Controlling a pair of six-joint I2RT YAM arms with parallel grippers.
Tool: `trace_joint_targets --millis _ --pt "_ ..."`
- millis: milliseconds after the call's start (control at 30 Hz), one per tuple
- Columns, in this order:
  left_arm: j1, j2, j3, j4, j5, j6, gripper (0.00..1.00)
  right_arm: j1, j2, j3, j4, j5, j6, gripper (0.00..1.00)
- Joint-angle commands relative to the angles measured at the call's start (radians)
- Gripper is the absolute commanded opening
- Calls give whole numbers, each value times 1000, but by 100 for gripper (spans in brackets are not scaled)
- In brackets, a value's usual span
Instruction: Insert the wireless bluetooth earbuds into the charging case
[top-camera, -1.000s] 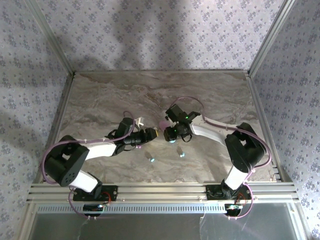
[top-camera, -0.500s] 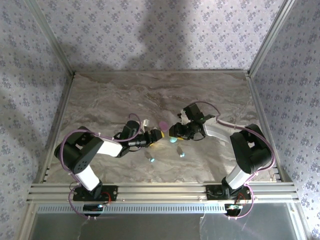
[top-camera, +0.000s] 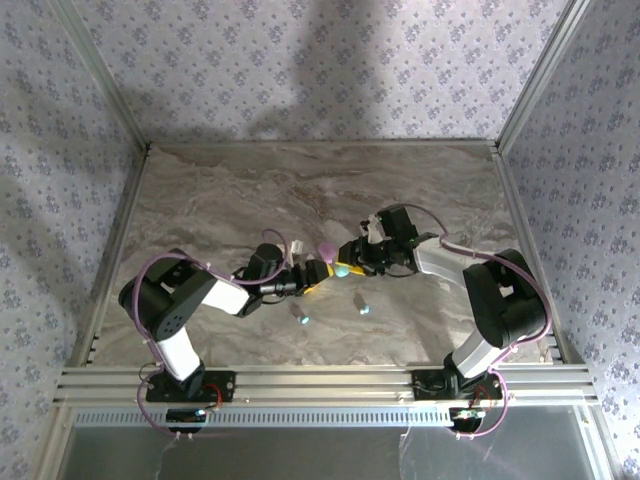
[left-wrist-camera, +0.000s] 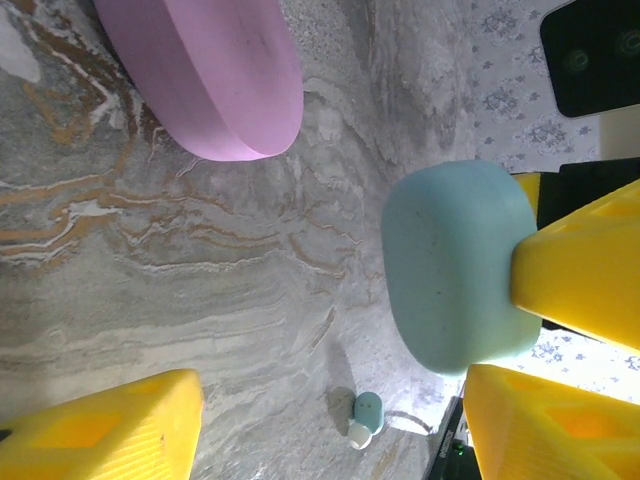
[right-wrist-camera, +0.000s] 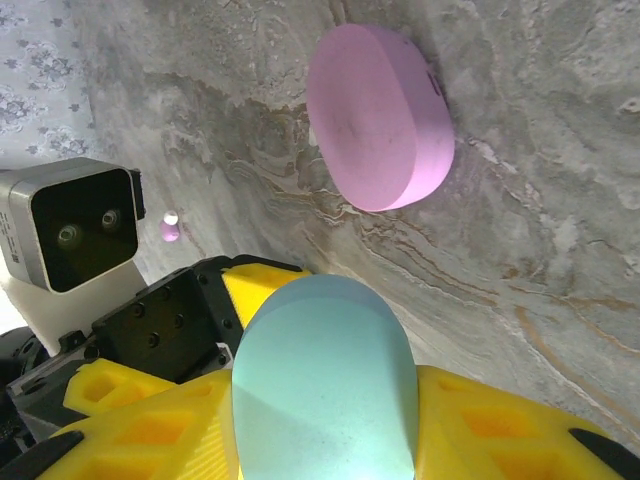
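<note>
My right gripper (right-wrist-camera: 325, 410) is shut on a pale teal oval charging case (right-wrist-camera: 322, 370), which it holds just above the table (top-camera: 200, 200). In the top view that case (top-camera: 342, 270) hangs between my right gripper (top-camera: 350, 262) and my left gripper (top-camera: 317, 271), almost tip to tip. The left gripper (left-wrist-camera: 330, 435) stands open with nothing in it, beside the teal case (left-wrist-camera: 455, 265). A teal earbud (left-wrist-camera: 366, 416) lies on the marble beyond its fingers. Two teal earbuds (top-camera: 303, 319) (top-camera: 364, 308) lie nearer the arms. A pink earbud (right-wrist-camera: 170, 229) lies behind the left gripper.
A shut pink oval case (top-camera: 327, 248) lies flat just behind the grippers, large in the left wrist view (left-wrist-camera: 210, 75) and the right wrist view (right-wrist-camera: 380, 115). Metal frame rails (top-camera: 320, 380) and patterned walls (top-camera: 320, 70) bound the marble table.
The left gripper has reached right to the teal case and its jaws have widened. The right arm has drawn in and swung the held case slightly away from the bases.
</note>
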Motion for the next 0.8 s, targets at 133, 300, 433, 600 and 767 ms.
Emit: trace_joint_targets --millis 133,300,433,600,767 --pt "-4 24 30 88 27 -18 74 -5 -23 -16 28 -45 30 43" --pt "-5 31 37 83 24 -18 75 -1 -24 -19 36 -53 37 43" --pt "-4 38 45 86 23 -17 75 4 -26 -21 40 -59 40 43" --pt "-3 40 57 74 24 -11 77 10 -28 -25 43 -61 44 43" --pt "-3 43 64 43 18 3 74 13 -30 -36 75 -75 68 43"
